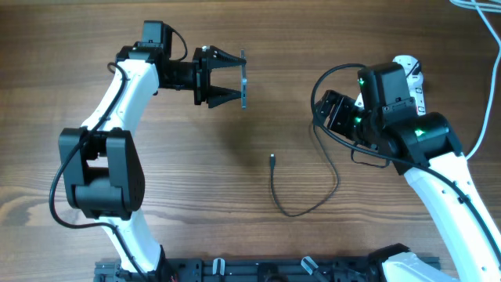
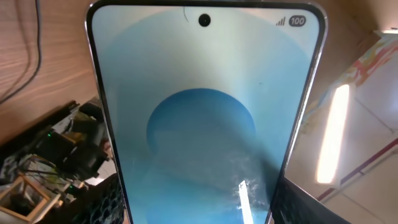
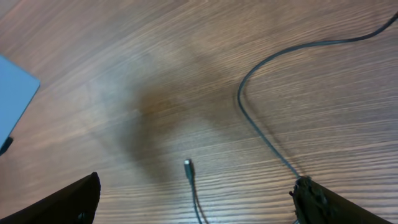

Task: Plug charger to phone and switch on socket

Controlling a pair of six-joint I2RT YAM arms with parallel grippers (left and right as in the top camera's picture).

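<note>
Tally: six things, five kinds.
Two arms, the left arm at 9 o'clock and the right arm at 4; one phone at 12; one charger at 5; one socket and one white cord, both at 2.

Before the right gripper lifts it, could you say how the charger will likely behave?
Probably floppy: the charger lies in loose curves on the table, so its tail would likely sag. It looks thin and light, so a push may just bend it. The plug tip might swivel unless pinched close.
</note>
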